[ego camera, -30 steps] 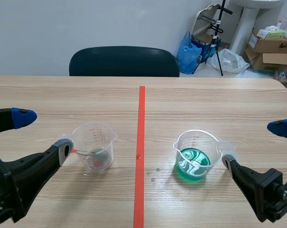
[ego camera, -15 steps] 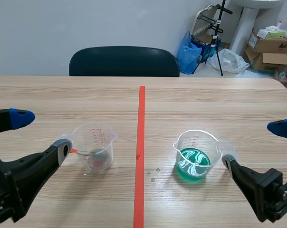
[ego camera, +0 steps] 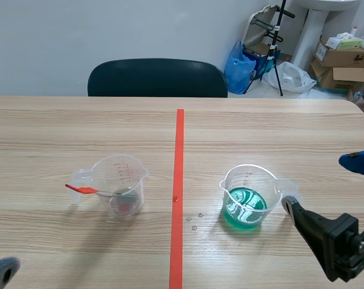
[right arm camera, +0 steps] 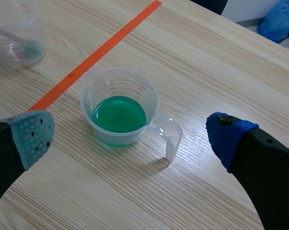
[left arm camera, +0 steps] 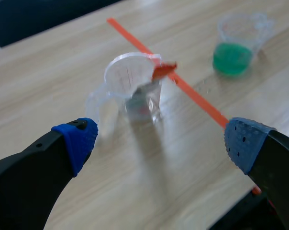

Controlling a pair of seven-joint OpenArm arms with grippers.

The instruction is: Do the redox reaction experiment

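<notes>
Two clear plastic measuring cups stand on the pale wood-grain table (ego camera: 61,132), one on each side of the orange-red tape line (ego camera: 179,156). Both are round, thin-walled and see-through, with a pouring lip, a loop handle and printed measuring marks on the wall.

The left cup (ego camera: 120,183) holds one spoon (ego camera: 82,189). Its flat orange-red handle sticks out over the rim on the handle side, and its bowl rests down inside. At the bottom of this cup sits a small dark bit with a reddish tinge; what it is cannot be told.

The right cup (ego camera: 249,195) holds a shallow pool of bright green liquid (ego camera: 245,208), filling only the lowest part. Its handle points away from the tape line.

A few small clear drops (ego camera: 194,220) lie on the table between the tape line and the right cup.

The left gripper (left arm camera: 159,141) is spread wide and holds nothing; the left cup stands ahead of it, apart from both blue dotted pads. In the scene view only one grey pad tip shows at the near edge.

The right gripper (right arm camera: 130,135) is also spread wide and holds nothing. The right cup stands between and just ahead of its fingers, touching neither pad.

A dark chair (ego camera: 156,78) stands behind the table.
</notes>
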